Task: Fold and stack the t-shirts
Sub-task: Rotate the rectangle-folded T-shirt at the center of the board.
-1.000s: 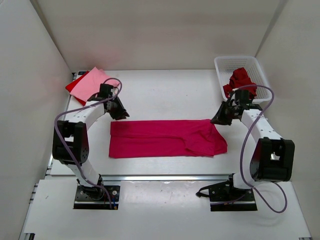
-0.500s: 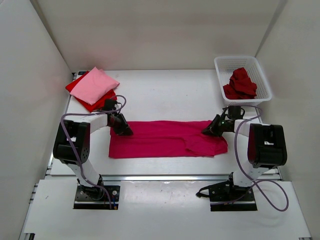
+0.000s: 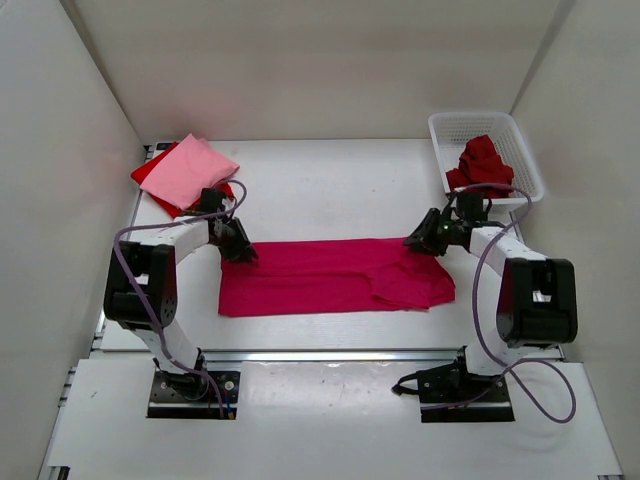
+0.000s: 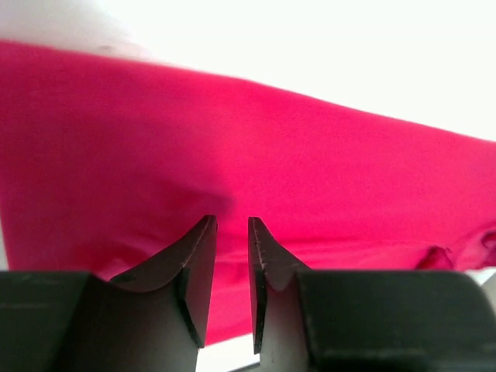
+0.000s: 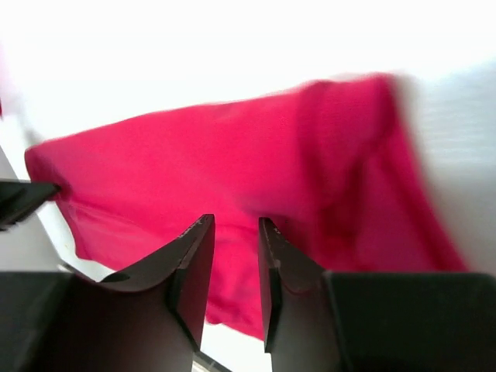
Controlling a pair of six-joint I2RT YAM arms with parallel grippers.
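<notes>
We're mid-fold on the magenta t-shirt (image 3: 320,280), which lies as a long band across the middle of the counter (image 3: 330,190). The left pincer (image 3: 243,254) is over its far-left corner and the right pincer (image 3: 412,243) on its far-right corner. In the left wrist view the fingers (image 4: 198,256) are drawn almost together, with only a slit between them and a small pucker of cloth at the tips. We read that as hovering over the far hem. The right wrist view is blurred, but it shows the same narrow slit, with cloth draping away from the tips.

The light pink t-shirt (image 3: 195,163) lies folded on the bright red t-shirt (image 3: 150,173) at the far-left corner. The dark red t-shirt (image 3: 483,163) sits crumpled in the basket (image 3: 445,125), not yet folded.

Our call is that two are done, this is the third, and one waits. The next move calls for both arms to grip the far hem and carry it toward us together, level and at the same pace, and lay it on the near hem. If one side lags, the band will skew. The bunched right end needs watching.
</notes>
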